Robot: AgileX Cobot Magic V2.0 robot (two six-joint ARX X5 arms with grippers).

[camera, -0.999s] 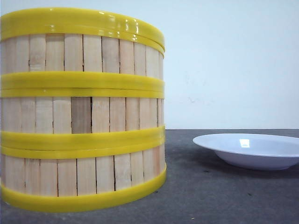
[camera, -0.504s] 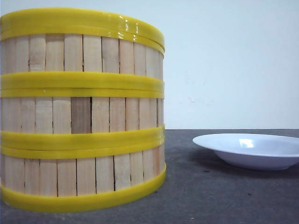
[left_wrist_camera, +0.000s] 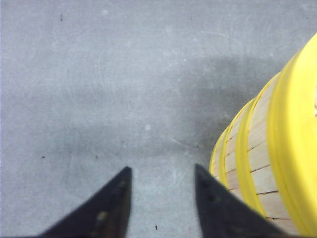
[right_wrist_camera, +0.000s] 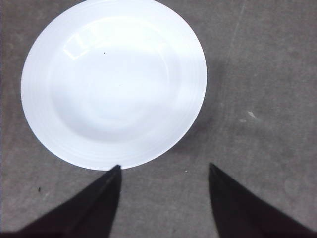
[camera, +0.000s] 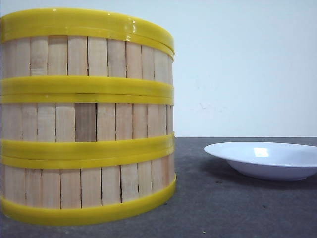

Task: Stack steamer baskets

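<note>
Between the earlier front pictures and now, nothing is visibly moving or changing: no object is shifting its place, and no arm or gripper is coming into the front view.

You are seeing even, bright light from overhead, glinting off the white plate and the top yellow rim. Soft shadows are falling on the grey table, and both wrist views are looking slightly blurred.

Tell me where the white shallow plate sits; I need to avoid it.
In the front view the white shallow plate rests on the grey table, right of the stacked wooden-slat steamer baskets, apart from them.
</note>
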